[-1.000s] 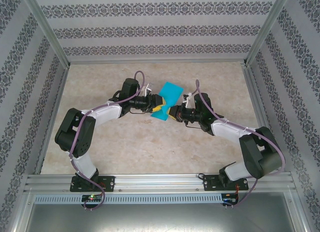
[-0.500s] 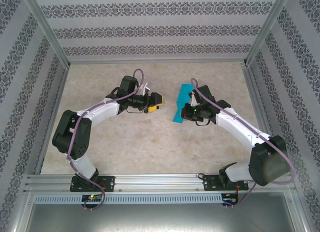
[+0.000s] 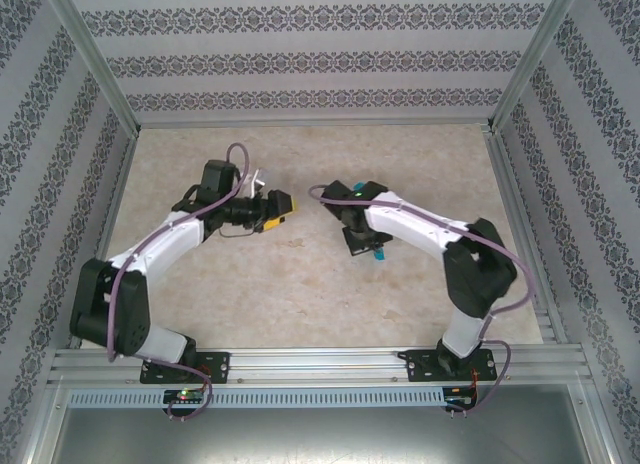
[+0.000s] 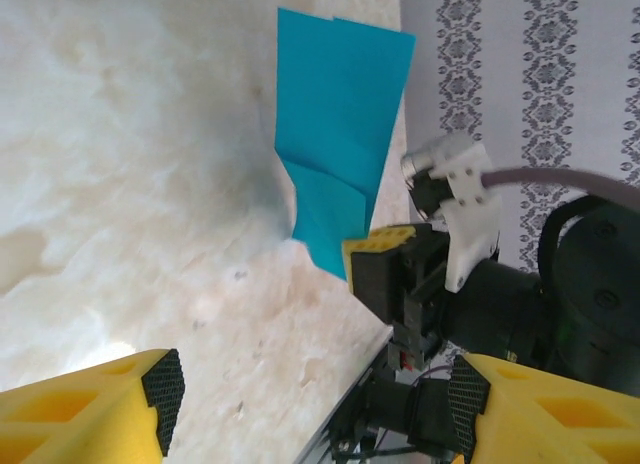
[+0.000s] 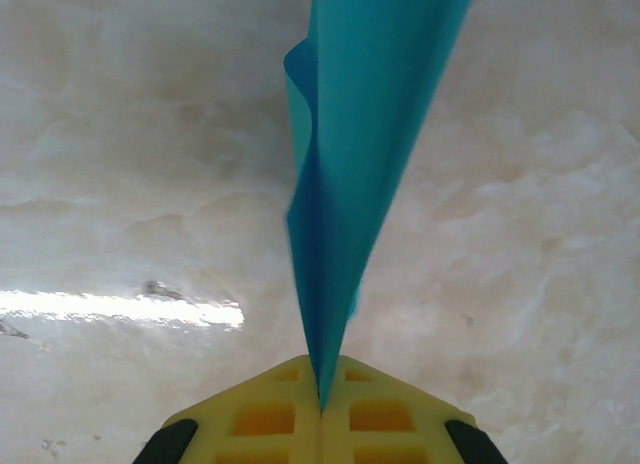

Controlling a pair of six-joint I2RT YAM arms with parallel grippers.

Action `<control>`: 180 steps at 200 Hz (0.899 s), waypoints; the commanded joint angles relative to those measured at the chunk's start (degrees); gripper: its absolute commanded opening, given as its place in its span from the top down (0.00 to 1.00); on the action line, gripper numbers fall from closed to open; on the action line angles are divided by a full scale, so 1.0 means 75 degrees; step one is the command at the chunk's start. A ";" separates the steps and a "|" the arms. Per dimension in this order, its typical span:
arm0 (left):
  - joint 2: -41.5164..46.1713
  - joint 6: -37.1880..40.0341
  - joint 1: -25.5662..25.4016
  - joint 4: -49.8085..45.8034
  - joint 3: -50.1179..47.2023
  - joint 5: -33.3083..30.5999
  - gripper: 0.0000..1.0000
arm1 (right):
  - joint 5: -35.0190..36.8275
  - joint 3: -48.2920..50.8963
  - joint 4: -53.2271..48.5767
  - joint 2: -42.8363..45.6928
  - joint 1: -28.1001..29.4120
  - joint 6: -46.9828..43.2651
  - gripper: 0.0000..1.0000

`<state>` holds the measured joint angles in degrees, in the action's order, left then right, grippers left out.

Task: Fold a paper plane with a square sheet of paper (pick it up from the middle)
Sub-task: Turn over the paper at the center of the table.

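L fingers [image 3: 279,208] are released. In the top cam they sit left of centre, abt mid-depth on the counter [image 3: 300,294], tips pointing right. L wrist cam confirms it: the two yellow pads [image 4: 105,412] stand wide apart at the bottom corners w/ nothing between them but bare counter.

R fingers [image 5: 320,402] are clenched on the blue paper sheet [image 5: 370,124]. R wrist cam looks straight along it. Both yellow tips are pressed together w/ the paper's end pinched in the seam, and the sheet fans out away from the cam, nearly edge-on. It's folded over, at least two layers, and the left layer bows outward partway along.

L wrist cam gives me the flat face. The sheet [image 4: 340,124] sticks out from the R fingers [image 4: 383,252], gripped at its narrow end and wider at the free end. A crease runs across it and a soft shadow falls on the counter beside it. Can't tell whether the free end touches the counter or hangs just above.

Top cam: R fingers [image 3: 362,244] are just right of centre, pointing down under the wrist, well apart from the L fingers. A small sliver of the sheet [image 3: 380,255] peeks out on the near side of the R wrist.
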<state>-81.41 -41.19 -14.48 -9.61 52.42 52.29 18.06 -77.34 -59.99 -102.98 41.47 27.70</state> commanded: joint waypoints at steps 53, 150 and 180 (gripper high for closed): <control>0.1713 0.0081 0.0300 -0.1262 -0.1036 0.0204 0.26 | -0.1473 -0.0968 0.0546 -0.1618 0.0926 0.0356 0.73; 0.1794 -0.0300 0.0281 -0.0749 -0.1539 0.0077 0.24 | -0.3618 0.1085 0.3735 0.0056 0.0359 0.0858 0.56; 0.1291 -0.0158 0.0108 -0.0732 -0.1027 -0.0141 0.25 | -0.3917 0.1939 0.4249 0.1099 -0.0137 0.0871 0.55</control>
<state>-69.60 -42.68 -13.02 -17.67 40.80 52.18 -7.33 -66.83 -34.13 -100.73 42.85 32.88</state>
